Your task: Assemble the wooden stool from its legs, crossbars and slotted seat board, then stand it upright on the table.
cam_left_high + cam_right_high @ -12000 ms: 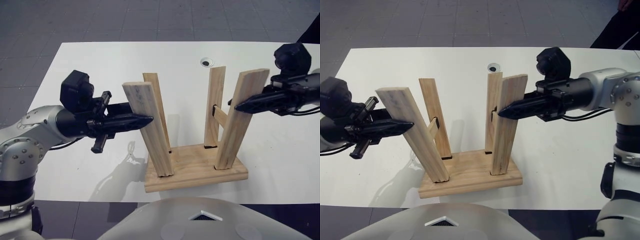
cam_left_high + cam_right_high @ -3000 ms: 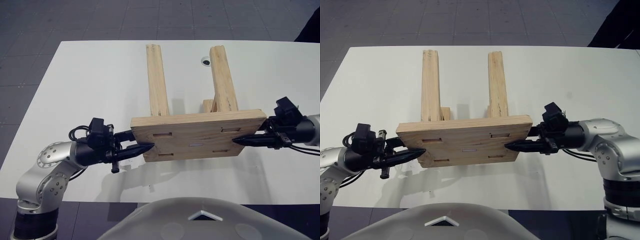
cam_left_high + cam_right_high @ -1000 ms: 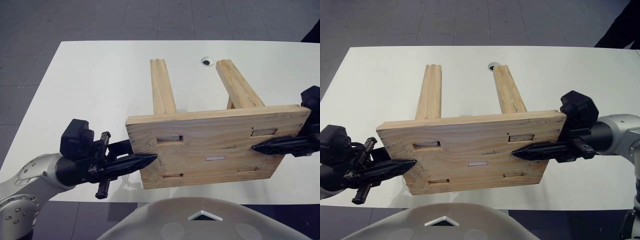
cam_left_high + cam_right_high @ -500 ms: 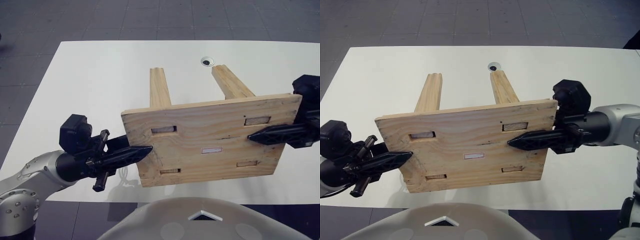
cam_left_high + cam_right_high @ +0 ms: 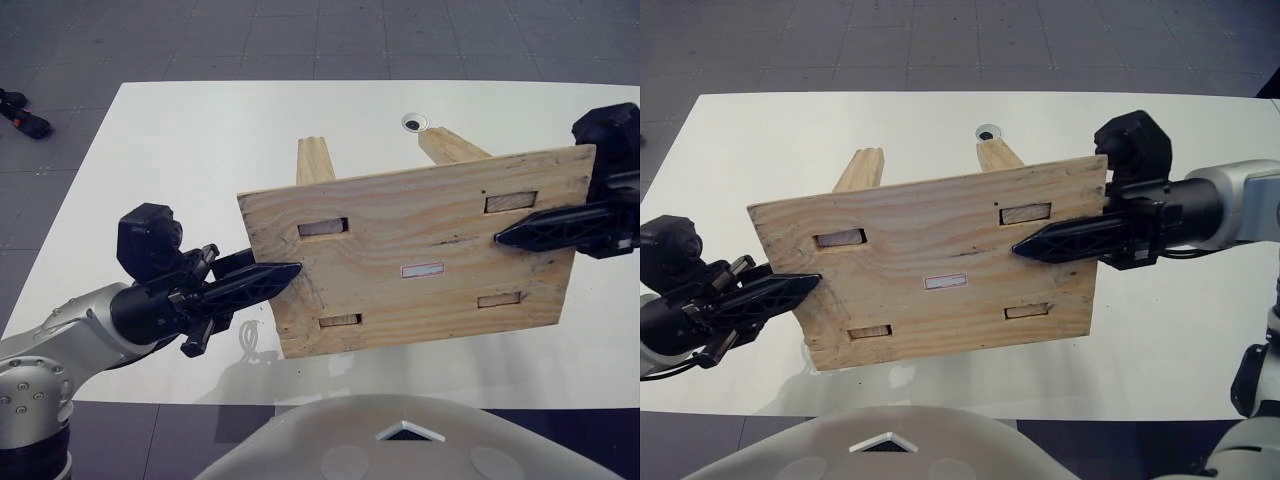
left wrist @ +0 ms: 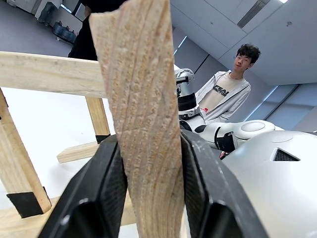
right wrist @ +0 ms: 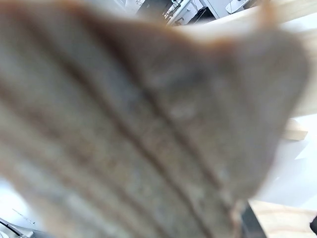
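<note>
My left claw (image 5: 285, 272) and right claw (image 5: 505, 240) pinch the seat board (image 5: 400, 225) between them; standing-up step, I judge. Next: level it, legs (image 5: 312, 160) onto worktop (image 5: 180, 150).

1. The seat board (image 5: 410, 265), pale wood with four rectangular slots, hangs tilted above the table (image 5: 180, 150), top face toward the head camera, its short edges pinched by the left gripper (image 5: 290, 270) and right gripper (image 5: 500, 239).
2. Two legs (image 5: 313, 160) poke out behind its far edge.
3. A narrow crossbar (image 6: 20, 158) with a black-marked end joins legs underneath.
</note>
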